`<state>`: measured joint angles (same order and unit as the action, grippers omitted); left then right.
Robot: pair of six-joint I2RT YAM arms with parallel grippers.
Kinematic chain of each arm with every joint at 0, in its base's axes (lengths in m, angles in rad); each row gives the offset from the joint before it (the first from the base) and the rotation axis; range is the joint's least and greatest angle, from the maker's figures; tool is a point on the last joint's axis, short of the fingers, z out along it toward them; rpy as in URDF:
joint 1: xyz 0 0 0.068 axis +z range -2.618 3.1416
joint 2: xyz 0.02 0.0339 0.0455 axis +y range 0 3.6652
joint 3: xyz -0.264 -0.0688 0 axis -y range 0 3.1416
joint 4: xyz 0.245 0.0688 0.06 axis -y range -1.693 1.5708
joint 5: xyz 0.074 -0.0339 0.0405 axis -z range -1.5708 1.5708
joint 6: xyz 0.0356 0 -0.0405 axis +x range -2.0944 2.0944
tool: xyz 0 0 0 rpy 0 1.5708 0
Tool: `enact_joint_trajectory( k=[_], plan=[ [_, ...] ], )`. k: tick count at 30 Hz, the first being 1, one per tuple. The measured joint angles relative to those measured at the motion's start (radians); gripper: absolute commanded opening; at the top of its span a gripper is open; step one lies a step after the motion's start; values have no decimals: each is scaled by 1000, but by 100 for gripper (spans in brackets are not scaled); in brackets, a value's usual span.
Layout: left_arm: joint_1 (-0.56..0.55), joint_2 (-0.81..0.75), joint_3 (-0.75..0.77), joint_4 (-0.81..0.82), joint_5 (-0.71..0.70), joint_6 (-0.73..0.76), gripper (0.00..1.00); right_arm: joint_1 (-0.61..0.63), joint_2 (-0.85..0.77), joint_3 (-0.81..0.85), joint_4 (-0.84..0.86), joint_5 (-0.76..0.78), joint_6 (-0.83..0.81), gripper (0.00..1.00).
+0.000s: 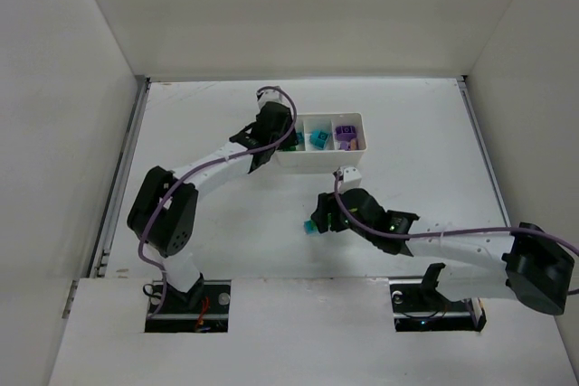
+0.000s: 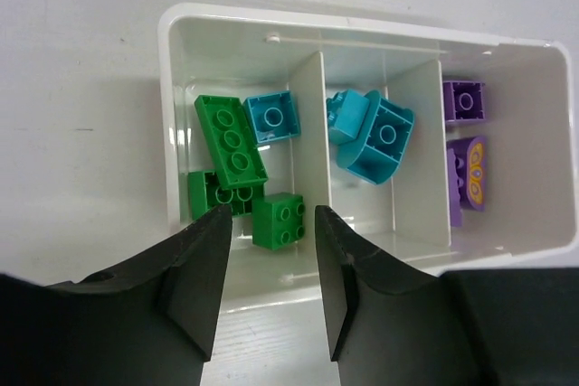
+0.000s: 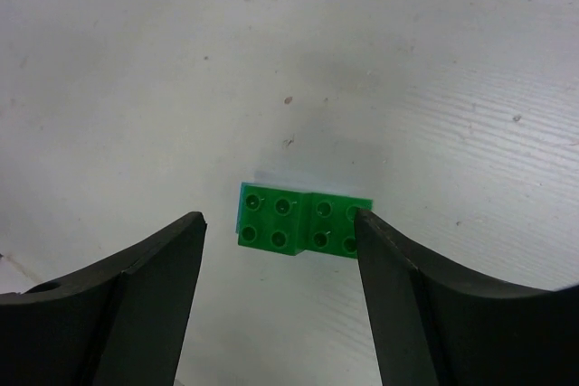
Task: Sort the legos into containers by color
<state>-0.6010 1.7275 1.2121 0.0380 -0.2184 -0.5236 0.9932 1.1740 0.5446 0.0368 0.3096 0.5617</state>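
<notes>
The white tray point(image 1: 317, 162) has three compartments. In the left wrist view the left compartment of the tray point(image 2: 253, 20) holds green bricks point(image 2: 232, 140) and one teal brick point(image 2: 271, 117). The middle one holds teal bricks point(image 2: 375, 137) and the right one holds purple bricks point(image 2: 464, 101). My left gripper point(image 1: 268, 145) is open and empty at the tray's left end, and in its own wrist view point(image 2: 271, 287) its fingertips reach past the near wall, over the left compartment. A green clump point(image 3: 303, 221) with teal under it lies on the table point(image 1: 309, 226). My right gripper point(image 1: 318, 221) hangs open above the clump, which lies between the fingers in the right wrist view point(image 3: 279, 228).
White walls enclose the table on the left, back and right. A metal rail point(image 1: 122, 178) runs along the left edge. Both arm bases sit at the near edge.
</notes>
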Motion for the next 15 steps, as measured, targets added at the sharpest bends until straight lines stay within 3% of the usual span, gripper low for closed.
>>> enact_joint_trajectory(
  k=[15],
  plan=[
    [-89,-514,-496,61,-20,-104,40,70,178,125,-72,20,-31,56]
  ],
)
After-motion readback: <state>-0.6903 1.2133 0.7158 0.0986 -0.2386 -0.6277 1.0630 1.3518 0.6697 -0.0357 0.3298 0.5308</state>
